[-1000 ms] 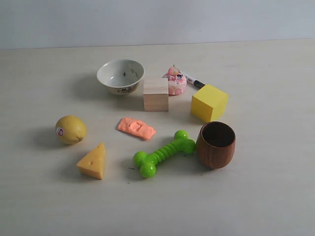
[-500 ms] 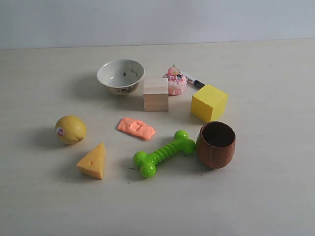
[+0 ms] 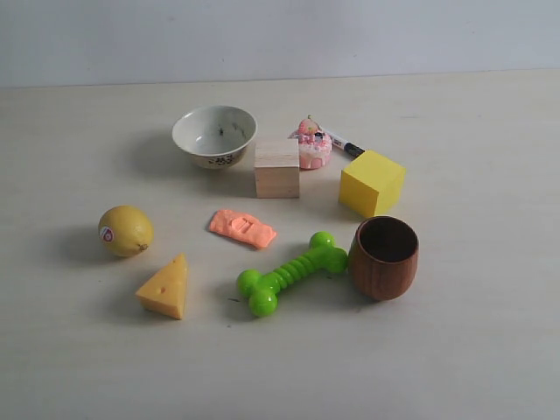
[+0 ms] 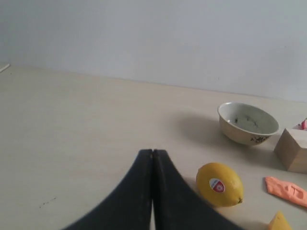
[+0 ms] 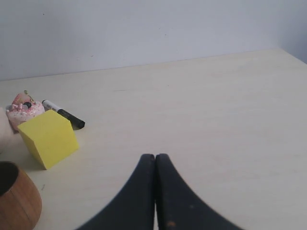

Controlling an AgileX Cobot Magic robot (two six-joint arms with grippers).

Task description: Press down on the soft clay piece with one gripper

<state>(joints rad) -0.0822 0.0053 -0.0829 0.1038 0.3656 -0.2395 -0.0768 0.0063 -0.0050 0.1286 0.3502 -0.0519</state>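
Observation:
The soft clay piece (image 3: 242, 227), a flat salmon-orange slab with a stamped mark, lies near the middle of the table between the cheese wedge and the green bone toy. The left wrist view catches its end (image 4: 287, 190) at the frame's edge, beyond the lemon. My left gripper (image 4: 152, 152) is shut with nothing in it, black fingers pressed together over bare table, well apart from the clay. My right gripper (image 5: 155, 156) is shut and empty too, over bare table away from the yellow cube. Neither gripper shows in the exterior view.
Around the clay: lemon (image 3: 126, 230), yellow cheese wedge (image 3: 164, 288), green bone toy (image 3: 290, 272), wooden cup (image 3: 384, 257), yellow cube (image 3: 372, 182), wooden block (image 3: 276, 168), patterned bowl (image 3: 214, 136), pink cake toy (image 3: 311, 146) and a marker (image 3: 346, 145).

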